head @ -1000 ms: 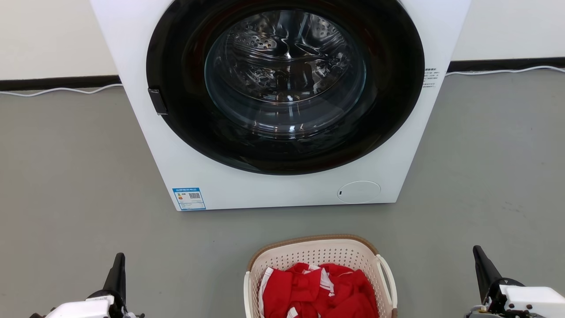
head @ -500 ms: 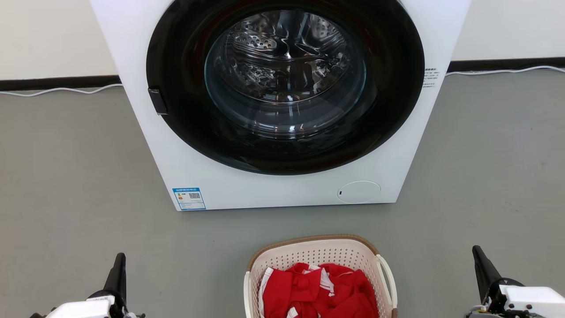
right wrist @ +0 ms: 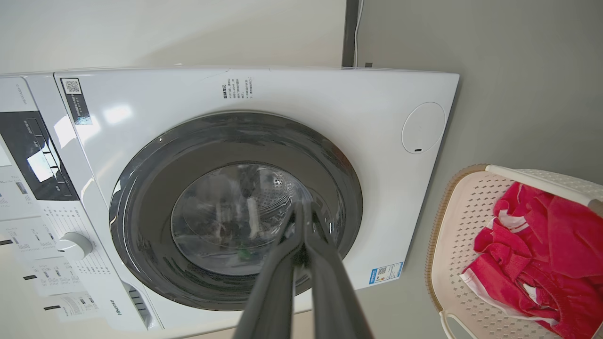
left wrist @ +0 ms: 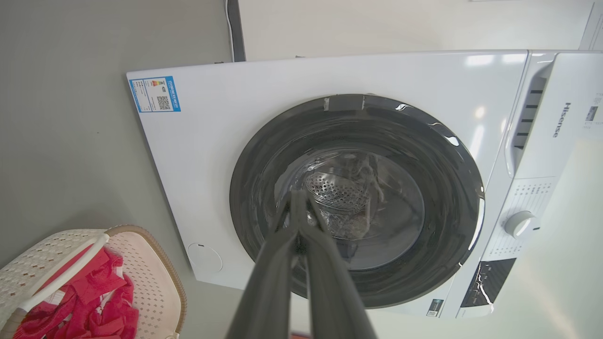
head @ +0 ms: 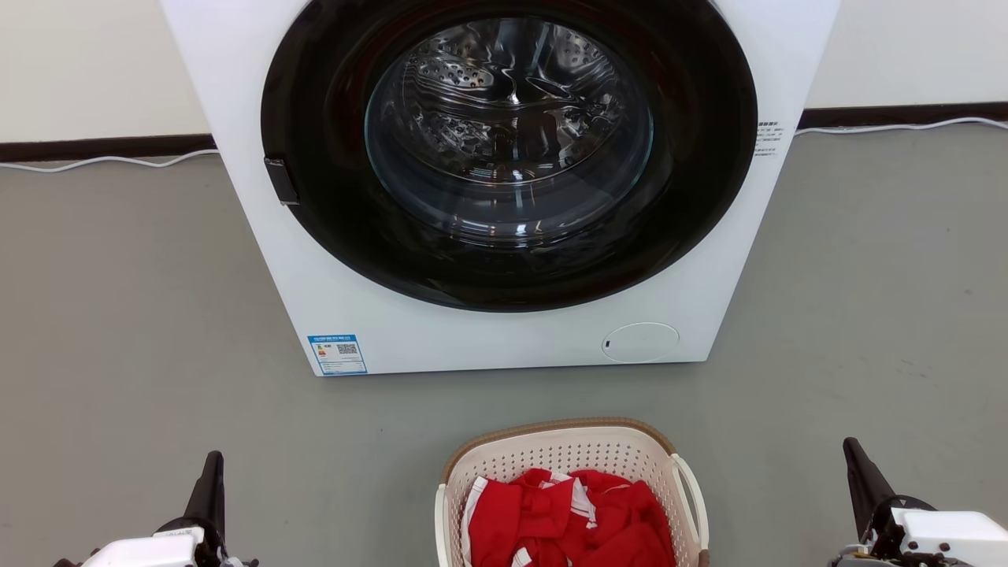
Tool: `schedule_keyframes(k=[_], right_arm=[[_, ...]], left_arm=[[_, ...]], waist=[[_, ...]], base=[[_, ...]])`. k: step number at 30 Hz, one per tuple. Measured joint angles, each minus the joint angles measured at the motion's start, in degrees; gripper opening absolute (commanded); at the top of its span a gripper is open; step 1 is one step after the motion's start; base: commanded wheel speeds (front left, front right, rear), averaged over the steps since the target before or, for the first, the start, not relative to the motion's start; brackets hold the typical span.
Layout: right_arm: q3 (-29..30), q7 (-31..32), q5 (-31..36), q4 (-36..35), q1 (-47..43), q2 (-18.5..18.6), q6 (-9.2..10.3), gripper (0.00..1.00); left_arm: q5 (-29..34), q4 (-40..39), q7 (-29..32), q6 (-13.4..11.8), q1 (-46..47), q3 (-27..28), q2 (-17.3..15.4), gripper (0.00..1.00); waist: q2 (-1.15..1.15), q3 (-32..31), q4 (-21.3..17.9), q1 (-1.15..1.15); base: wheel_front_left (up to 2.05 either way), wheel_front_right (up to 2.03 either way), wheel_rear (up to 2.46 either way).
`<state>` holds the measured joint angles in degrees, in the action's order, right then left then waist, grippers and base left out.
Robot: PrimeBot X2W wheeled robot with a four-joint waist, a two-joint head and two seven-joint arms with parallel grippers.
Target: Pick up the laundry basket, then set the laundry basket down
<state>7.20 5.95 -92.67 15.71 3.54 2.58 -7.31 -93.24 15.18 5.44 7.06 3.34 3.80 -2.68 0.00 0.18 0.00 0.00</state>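
- The laundry basket [head: 563, 454] stands on the grey floor [head: 118, 315], at the bottom middle of the head view, in front of the washing machine [head: 488, 339] and a little apart from it.
- The basket is cream-white with many small holes, has a brown rim and a white loop handle [head: 693, 488] on its right side.
- Red clothing with white stripes [head: 567, 520] lies inside the basket.
- The left gripper [head: 213, 465] is at the lower left, well apart from the basket. Its two dark fingers are pressed together at the tips and hold nothing.
- The right gripper [head: 854, 453] is at the lower right, also well apart from the basket. Its fingers are closed together too, with nothing between them.
- In both wrist views the closed fingers point toward the round dark door [head: 504, 157] of the machine, and the basket is at the lower side corner.
- The door is closed, and the metal drum is visible through its glass.
- A blue label [head: 337, 354] is on the lower left corner of the machine front.
- A white cable [head: 102, 161] runs along the floor near the wall behind.
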Motion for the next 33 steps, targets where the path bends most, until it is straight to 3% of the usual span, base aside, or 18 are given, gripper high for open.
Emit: schedule_keyframes(k=[33], right_arm=[[0.18, 0.01, 0.0, 0.0, 0.01, -0.05, 0.0, 0.0]], left_arm=[[0.09, 0.01, 0.34, 0.0, 0.0, 0.37, 0.18, 0.0]], waist=[[0.0, 0.0, 0.0, 0.0]], base=[[0.0, 0.0, 0.0]])
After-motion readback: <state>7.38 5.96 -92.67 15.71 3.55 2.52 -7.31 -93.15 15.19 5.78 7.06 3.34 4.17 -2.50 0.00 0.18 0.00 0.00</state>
